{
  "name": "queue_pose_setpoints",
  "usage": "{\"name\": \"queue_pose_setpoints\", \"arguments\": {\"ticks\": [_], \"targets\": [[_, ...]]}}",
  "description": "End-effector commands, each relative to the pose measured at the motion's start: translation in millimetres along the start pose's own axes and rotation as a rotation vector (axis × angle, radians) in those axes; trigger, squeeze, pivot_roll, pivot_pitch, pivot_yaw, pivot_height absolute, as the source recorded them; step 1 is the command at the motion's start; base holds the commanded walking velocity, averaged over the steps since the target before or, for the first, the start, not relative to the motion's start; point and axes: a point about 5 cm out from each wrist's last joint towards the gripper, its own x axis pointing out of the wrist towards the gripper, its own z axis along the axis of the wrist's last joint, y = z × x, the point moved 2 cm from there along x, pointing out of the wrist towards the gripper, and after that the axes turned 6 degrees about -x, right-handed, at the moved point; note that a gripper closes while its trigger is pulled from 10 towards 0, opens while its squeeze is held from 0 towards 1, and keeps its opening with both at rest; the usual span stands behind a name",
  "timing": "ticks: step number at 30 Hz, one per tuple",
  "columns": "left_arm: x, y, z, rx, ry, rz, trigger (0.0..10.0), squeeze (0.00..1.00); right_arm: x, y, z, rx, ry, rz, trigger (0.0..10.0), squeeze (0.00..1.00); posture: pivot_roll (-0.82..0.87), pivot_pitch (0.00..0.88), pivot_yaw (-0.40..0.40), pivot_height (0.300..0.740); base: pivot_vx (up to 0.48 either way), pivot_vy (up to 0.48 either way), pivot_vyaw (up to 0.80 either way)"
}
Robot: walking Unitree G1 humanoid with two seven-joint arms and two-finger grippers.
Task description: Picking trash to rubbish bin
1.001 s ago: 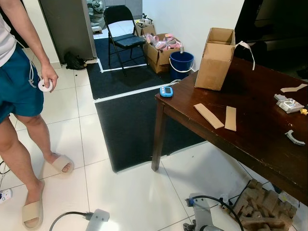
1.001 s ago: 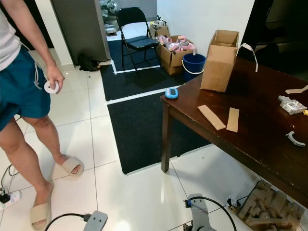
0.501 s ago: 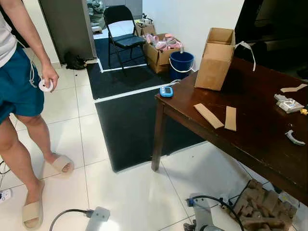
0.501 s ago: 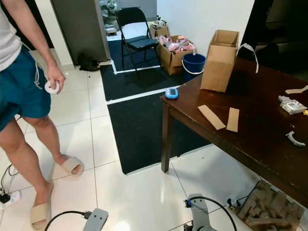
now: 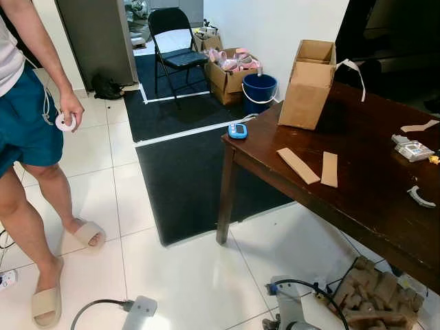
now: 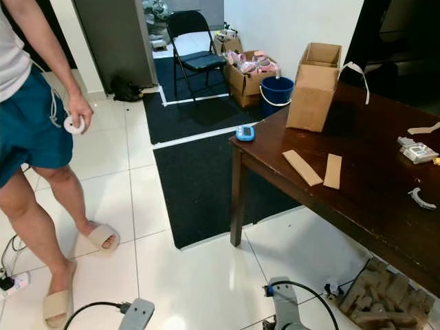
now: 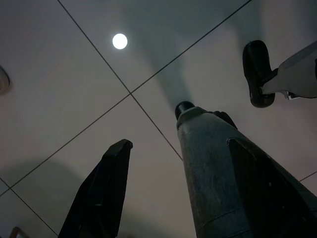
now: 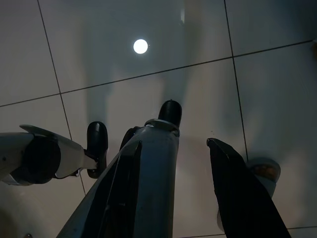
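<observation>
Silver-grey forearms at the lower edge of the head view carry looping black cables (image 5: 302, 284). Each wrist view shows long black tapered fingers: left gripper (image 7: 183, 198), right gripper (image 8: 178, 193), and a grey leg ending in a rounded black foot (image 8: 97, 141).

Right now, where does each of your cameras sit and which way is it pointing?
Left eye view: on the head, facing forward and down at the dark wooden table, cardboard box and a person; both silver arms low in frame.
Right eye view: same head, same scene, set slightly to the side.
Left wrist view: on the hanging arm, looking down the open left gripper at floor tiles.
Right wrist view: likewise, open right gripper over tiles.
Shared: both wrist views catch a reflected ceiling light.
</observation>
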Motion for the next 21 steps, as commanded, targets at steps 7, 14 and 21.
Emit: {"name": "queue_pose_setpoints", "arguments": {"ticks": [7,14,21], "targets": [[-1.9,4.6,-7.7,0.004,0.023,0.011,10.0,0.0,-0.4,0.1,-3.7,-0.002,0.011,0.0,10.0,0.0,0.02,0.012,0.004,0.74,0.0,0.0,0.0],[-1.1,0.3,-8.5,0.006,0.022,0.005,10.0,0.0,-0.4,0.4,-3.9,0.002,0.011,0.001,10.0,0.0,0.01,0.014,0.006,0.74,0.0,0.0,0.0],[-0.6,-2.3,-9.2,0.008,0.025,0.001,10.0,0.0,-0.4,0.4,-4.2,0.006,0.011,-0.001,10.0,0.0,0.01,0.014,0.007,0.74,0.0,0.0,0.0]]}}
